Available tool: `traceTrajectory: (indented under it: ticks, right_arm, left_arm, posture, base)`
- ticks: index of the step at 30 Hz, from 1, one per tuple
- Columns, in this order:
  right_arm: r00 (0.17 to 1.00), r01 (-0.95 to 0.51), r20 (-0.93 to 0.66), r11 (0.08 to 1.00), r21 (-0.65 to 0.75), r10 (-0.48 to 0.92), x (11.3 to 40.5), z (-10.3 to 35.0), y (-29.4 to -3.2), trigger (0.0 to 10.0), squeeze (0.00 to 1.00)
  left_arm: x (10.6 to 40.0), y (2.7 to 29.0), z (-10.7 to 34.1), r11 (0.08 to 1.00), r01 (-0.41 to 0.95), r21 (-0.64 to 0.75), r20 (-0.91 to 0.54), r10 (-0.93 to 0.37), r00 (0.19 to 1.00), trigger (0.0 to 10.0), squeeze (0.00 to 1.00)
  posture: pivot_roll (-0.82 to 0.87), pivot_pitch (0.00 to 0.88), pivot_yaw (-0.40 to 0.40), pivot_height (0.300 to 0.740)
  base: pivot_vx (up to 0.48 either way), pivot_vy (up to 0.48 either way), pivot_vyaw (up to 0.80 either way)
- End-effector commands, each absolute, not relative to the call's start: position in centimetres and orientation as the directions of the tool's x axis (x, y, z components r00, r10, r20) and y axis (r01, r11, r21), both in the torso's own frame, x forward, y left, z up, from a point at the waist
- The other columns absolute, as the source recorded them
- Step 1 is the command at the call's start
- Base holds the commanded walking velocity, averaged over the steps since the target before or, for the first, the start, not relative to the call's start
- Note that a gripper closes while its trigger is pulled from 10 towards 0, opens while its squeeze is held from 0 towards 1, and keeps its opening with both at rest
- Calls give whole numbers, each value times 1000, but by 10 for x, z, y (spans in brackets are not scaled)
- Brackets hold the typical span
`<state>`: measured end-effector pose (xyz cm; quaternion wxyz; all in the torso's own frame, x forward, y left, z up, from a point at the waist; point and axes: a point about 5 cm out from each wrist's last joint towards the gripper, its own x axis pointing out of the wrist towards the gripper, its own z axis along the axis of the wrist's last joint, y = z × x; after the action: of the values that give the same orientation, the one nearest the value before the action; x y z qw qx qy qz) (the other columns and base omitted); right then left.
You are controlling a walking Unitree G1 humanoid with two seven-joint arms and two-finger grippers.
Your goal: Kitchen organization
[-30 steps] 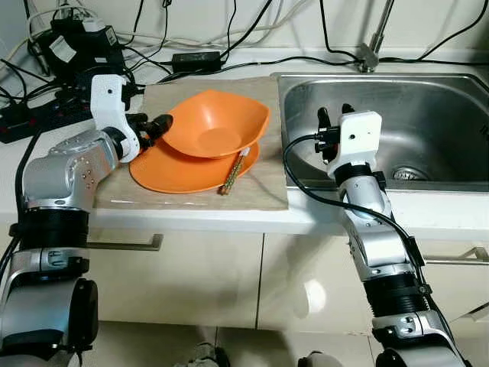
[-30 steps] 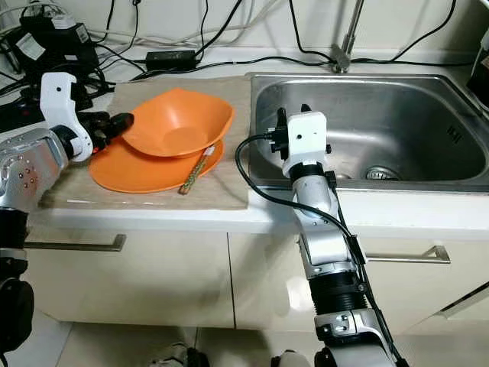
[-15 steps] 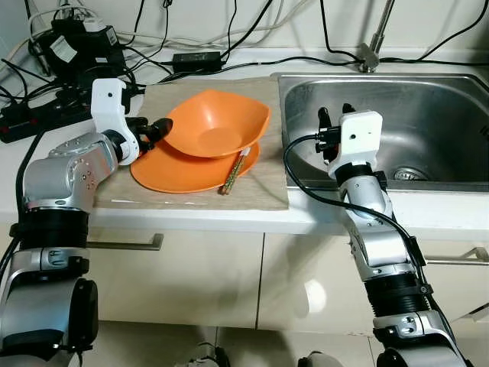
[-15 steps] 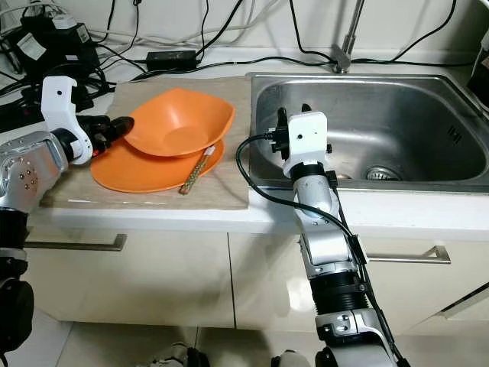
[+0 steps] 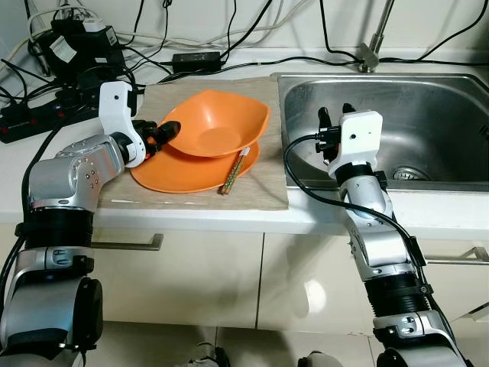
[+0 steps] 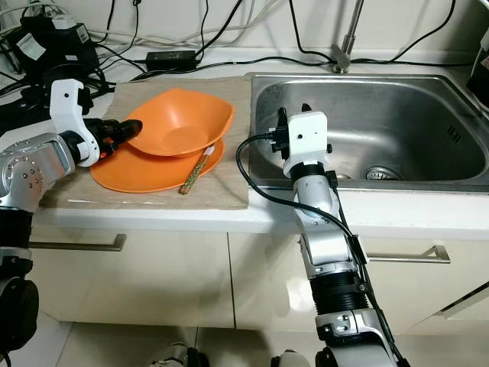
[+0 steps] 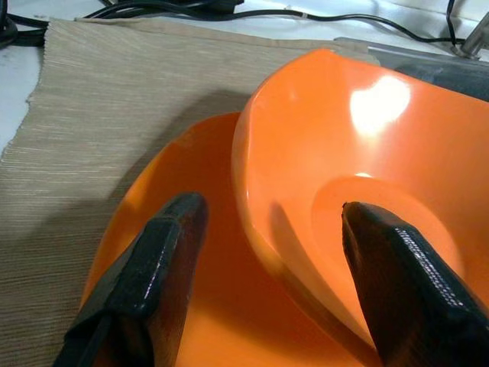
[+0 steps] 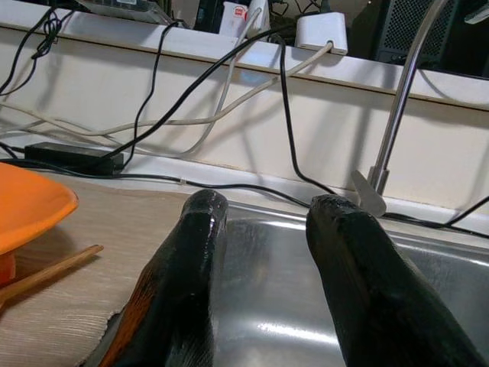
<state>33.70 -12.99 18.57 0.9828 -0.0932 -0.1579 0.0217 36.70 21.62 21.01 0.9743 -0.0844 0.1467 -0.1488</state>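
Bowl (image 5: 216, 126): orange, shallow, sitting tilted on the plate, on the mat at the back-middle of the surface, just left of the sink; its left rim stands between the two fingers of the left claw (image 5: 163, 133), one finger inside the bowl, one outside over the plate, spread apart and apparently not yet pressed on the rim, a placement that looks meant for pinching the rim to lift the bowl off. Plate (image 5: 187, 170): orange, flat on the mat under the bowl, its middle hidden by the bowl. Chopstick (image 5: 234, 170): a single wooden stick, or possibly a pair lying together, too thin to tell, resting on the plate's right edge with its near end on the mat. Mat (image 5: 252, 191): beige woven cloth, reaching almost to the surface's front edge. Right claw (image 8: 267, 229): held over the front-left corner of the sink (image 5: 428, 115), fingers a little apart, holding nothing, seemingly waiting. Cables and power strip (image 5: 30, 121): tangled at the back-left corner of the surface, partly cut off. Tap: only its base and stem visible at the back edge.
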Motion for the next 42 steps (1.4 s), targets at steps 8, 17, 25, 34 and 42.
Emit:
traceTrajectory:
  ticks: [8, 17, 25, 34, 42]
  right_arm:
    - [944, -13, 321, 983, -183, 72, 336, 190, -130, 10000, 0]
    - [945, -12, 319, 984, -180, 69, 336, 189, -129, 10000, 0]
    - [946, -11, 318, 984, -180, 69, 336, 189, -129, 10000, 0]
    - [947, -10, 315, 984, -179, 67, 336, 189, -129, 10000, 0]
    - [947, -8, 314, 984, -178, 65, 336, 188, -129, 10000, 0]
  left_arm:
    - [366, 216, 211, 947, 284, -149, -264, -315, 912, 0, 0]
    - [365, 214, 212, 938, 320, -132, -255, -344, 904, 0, 0]
    - [365, 214, 214, 936, 334, -112, -243, -351, 904, 0, 0]
    - [367, 216, 218, 944, 317, -96, -220, -331, 918, 0, 0]
    - [369, 217, 223, 948, 308, -79, -196, -317, 928, 0, 0]
  posture:
    - [-95, 0, 59, 707]
    - [-94, 0, 62, 707]
    - [-94, 0, 60, 707]
    - [-93, 0, 63, 707]
    - [-94, 0, 66, 707]
  base:
    - [0, 0, 0]
    - [0, 0, 0]
    - [0, 0, 0]
    - [0, 0, 0]
    - [0, 0, 0]
